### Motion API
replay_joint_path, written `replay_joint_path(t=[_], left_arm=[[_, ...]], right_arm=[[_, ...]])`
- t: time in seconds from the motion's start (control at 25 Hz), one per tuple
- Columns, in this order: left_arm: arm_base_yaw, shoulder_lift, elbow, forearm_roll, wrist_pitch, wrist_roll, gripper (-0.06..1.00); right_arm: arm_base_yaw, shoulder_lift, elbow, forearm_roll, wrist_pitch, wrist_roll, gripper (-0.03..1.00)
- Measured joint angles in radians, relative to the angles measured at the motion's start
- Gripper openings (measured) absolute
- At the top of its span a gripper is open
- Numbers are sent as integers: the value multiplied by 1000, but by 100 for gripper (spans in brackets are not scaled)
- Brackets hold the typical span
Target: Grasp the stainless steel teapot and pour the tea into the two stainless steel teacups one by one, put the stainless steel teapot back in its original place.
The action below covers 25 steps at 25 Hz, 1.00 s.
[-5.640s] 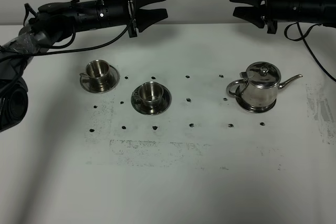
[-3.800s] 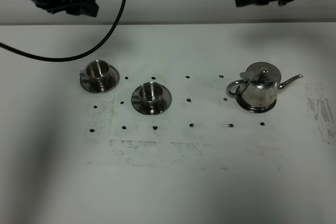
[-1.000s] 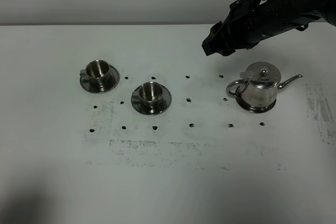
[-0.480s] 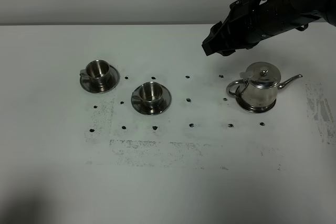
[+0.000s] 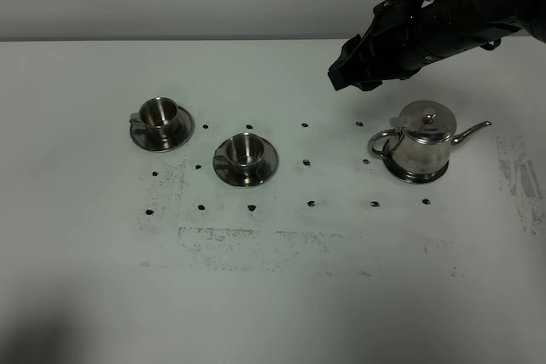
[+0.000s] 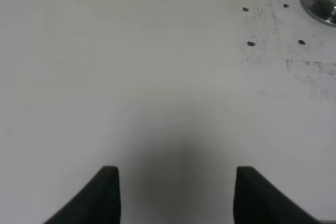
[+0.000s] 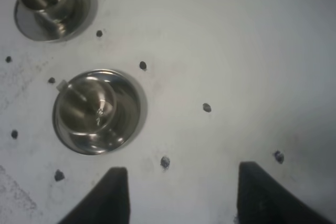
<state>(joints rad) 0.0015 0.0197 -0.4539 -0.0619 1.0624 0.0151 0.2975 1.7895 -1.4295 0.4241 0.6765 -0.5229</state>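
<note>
Exterior high view: right gripper (image 5: pixel 343 77) hangs wide open, empty, just far-side of the stainless steel teapot (image 5: pixel 424 147) by the tabletop (image 5: pixel 281 296)'s right edge, loop handle (image 5: pixel 380 141) facing the middle, so the right arm's nearer.

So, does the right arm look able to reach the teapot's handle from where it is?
Probably yes. The right gripper hangs open above the table, near the teapot on its handle side. Nothing stands around the handle, and the nearest cup sits well clear.

teapot (image 5: pixel 424 144) at right, apparently on a plate (image 5: pixel 415 178), one teacup (image 5: pixel 159 113) far left, second teacup (image 5: pixel 245 150) right of it
</note>
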Motion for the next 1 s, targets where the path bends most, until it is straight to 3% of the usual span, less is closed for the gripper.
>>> replay_joint_path(t=[0.4,0.68,1.0], left_arm=[[0,0,0,0,-3,-2,47],[0,0,0,0,-4,-2,47],[0,0,0,0,-4,-2,47]], right_arm=[[0,0,0,-1,-1,0,45],[0,55,0,-1,-55,0,45],[13,148,0,-161,-132,116,45]])
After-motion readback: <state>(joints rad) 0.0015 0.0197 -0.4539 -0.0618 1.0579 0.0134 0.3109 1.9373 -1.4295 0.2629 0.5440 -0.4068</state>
